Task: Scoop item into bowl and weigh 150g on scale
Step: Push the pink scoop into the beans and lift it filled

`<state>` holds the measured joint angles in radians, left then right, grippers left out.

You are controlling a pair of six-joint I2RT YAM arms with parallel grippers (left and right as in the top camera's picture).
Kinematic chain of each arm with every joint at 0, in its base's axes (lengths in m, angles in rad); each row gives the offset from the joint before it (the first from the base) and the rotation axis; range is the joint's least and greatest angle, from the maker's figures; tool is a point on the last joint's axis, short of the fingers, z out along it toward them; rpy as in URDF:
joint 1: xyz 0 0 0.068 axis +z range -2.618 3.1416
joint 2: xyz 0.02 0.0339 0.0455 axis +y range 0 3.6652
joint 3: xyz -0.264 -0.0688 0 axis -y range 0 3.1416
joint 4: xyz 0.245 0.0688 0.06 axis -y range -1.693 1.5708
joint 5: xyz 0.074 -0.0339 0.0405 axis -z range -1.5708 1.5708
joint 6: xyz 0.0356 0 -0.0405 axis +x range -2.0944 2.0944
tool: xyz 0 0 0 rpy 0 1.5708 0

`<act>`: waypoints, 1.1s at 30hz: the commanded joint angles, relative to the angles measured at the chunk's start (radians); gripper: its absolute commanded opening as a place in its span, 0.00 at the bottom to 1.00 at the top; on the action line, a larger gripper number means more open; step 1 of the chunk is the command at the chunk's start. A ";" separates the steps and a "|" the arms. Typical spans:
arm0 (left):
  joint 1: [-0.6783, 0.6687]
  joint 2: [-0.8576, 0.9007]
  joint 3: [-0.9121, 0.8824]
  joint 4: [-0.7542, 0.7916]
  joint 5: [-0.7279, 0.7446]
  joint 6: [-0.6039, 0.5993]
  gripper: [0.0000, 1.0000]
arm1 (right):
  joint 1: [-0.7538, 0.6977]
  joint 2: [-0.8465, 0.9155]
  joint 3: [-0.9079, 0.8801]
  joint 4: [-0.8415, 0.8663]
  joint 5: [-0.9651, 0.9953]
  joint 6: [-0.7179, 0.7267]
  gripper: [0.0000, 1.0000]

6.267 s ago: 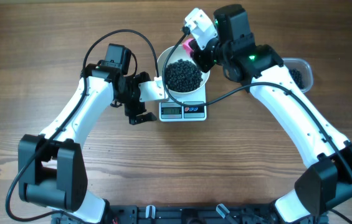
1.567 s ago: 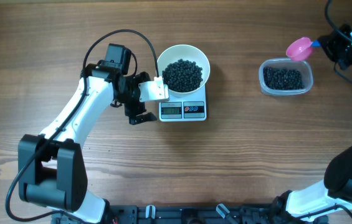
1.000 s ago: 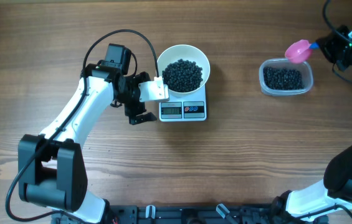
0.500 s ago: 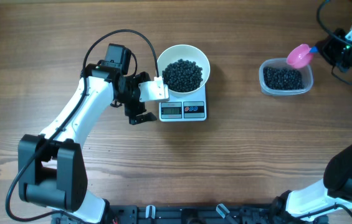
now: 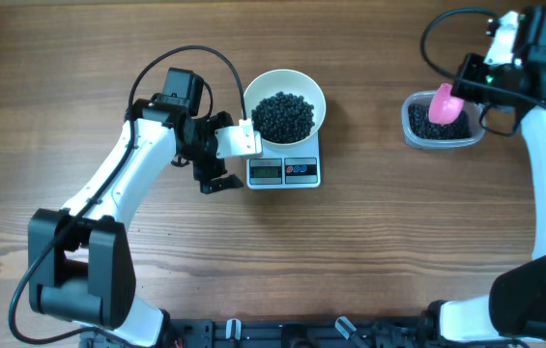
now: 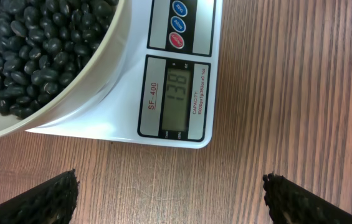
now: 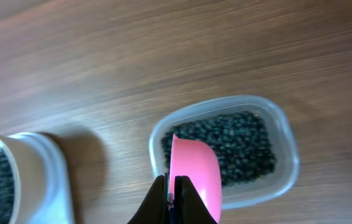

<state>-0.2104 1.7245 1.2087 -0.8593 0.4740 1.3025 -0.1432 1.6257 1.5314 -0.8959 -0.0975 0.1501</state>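
Observation:
The white bowl [image 5: 251,95] stands on the white scale [image 5: 306,155], heaped with black beans [image 5: 284,116]. In the left wrist view the bowl's rim [image 6: 70,93] shows beside the scale's display [image 6: 177,96], which reads 138. My left gripper [image 5: 219,155] hovers just left of the scale, open with nothing between its fingers [image 6: 51,196]. My right gripper [image 5: 468,92] is shut on a pink scoop [image 5: 443,102], held on edge over a clear tub [image 5: 410,130] of more beans [image 7: 238,143]. The scoop [image 7: 194,174] hangs over the tub's middle.
The clear tub's rim [image 7: 288,149] lies on the wooden table at the far right. The left arm's black cable [image 5: 186,53] loops above the arm. The arm bases stand along the near edge.
My right arm has swung left and toward the tub, carrying the pink scoop from beyond the tub's far right corner to over the beans. The left arm, bowl and scale have not moved.

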 commanded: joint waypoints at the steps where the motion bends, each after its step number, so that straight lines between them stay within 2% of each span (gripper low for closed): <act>1: -0.001 -0.007 -0.007 0.000 0.023 -0.009 1.00 | 0.019 0.007 0.013 -0.001 0.180 -0.064 0.04; 14: -0.001 -0.007 -0.007 0.000 0.023 -0.009 1.00 | 0.019 0.181 0.013 0.024 0.223 -0.172 0.04; 18: -0.001 -0.007 -0.007 0.000 0.023 -0.009 1.00 | 0.019 0.238 0.013 0.036 0.237 -0.165 0.04; 21: -0.001 -0.007 -0.007 0.000 0.023 -0.009 1.00 | 0.019 0.258 0.013 0.066 0.179 -0.040 0.04; 25: -0.001 -0.007 -0.007 0.000 0.023 -0.009 1.00 | 0.020 0.262 0.013 0.165 -0.024 0.152 0.05; 29: -0.001 -0.007 -0.007 0.000 0.023 -0.009 1.00 | 0.020 0.262 0.013 0.206 -0.089 0.308 0.04; 33: -0.001 -0.007 -0.007 0.000 0.023 -0.009 1.00 | 0.020 0.262 0.013 0.165 -0.089 0.269 0.04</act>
<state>-0.2104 1.7245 1.2087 -0.8593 0.4736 1.3025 -0.1299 1.8713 1.5303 -0.7410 -0.0971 0.4030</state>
